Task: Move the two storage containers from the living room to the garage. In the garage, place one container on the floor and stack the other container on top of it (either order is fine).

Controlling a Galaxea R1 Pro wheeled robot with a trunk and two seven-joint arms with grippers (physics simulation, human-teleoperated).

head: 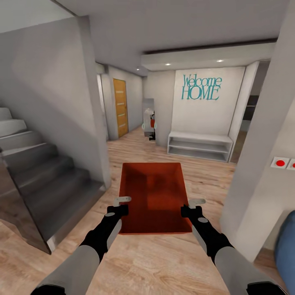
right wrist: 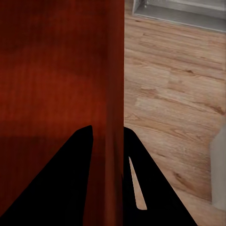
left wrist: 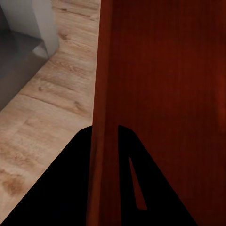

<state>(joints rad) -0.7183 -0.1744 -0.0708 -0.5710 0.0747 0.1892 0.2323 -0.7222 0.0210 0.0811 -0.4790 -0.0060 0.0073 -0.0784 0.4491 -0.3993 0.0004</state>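
An orange-red bin (head: pixel 153 196) is held out in front of the robot, above a light wood plank floor (head: pixel 164 262). It is open-topped with low straight walls, and nothing lies inside it.

The left gripper (head: pixel 121 205) clamps the bin's left wall. In the left wrist view the wall (left wrist: pixel 106 94) runs between the two dark fingers (left wrist: pixel 70 188), one outside and one inside the bin. The right gripper (head: pixel 192 207) clamps the right wall the same way. In the right wrist view that wall (right wrist: pixel 110 94) sits between its fingers (right wrist: pixel 70 188). Both grippers are closed narrow on the walls, near the bin's near corners.

To the left, grey stairs (head: pixel 37 172) rise beside a grey wall (head: pixel 53 90), whose end corner stands just left of the bin's far edge. To the right, a white pillar (head: pixel 262 155) stands near, carrying two white plates with red dots (head: pixel 280 163). A blue rounded shape (head: pixel 287 246) shows at the lower right edge.

Between wall and pillar the plank floor runs open ahead. At its far side a low white shelf bench (head: pixel 200 145) stands under a white wall lettered "Welcome HOME" (head: pixel 201 87). Left of that a narrow hall leads back to a wooden door (head: pixel 120 107). A tall mirror stands in the hall, showing the robot's reflection.
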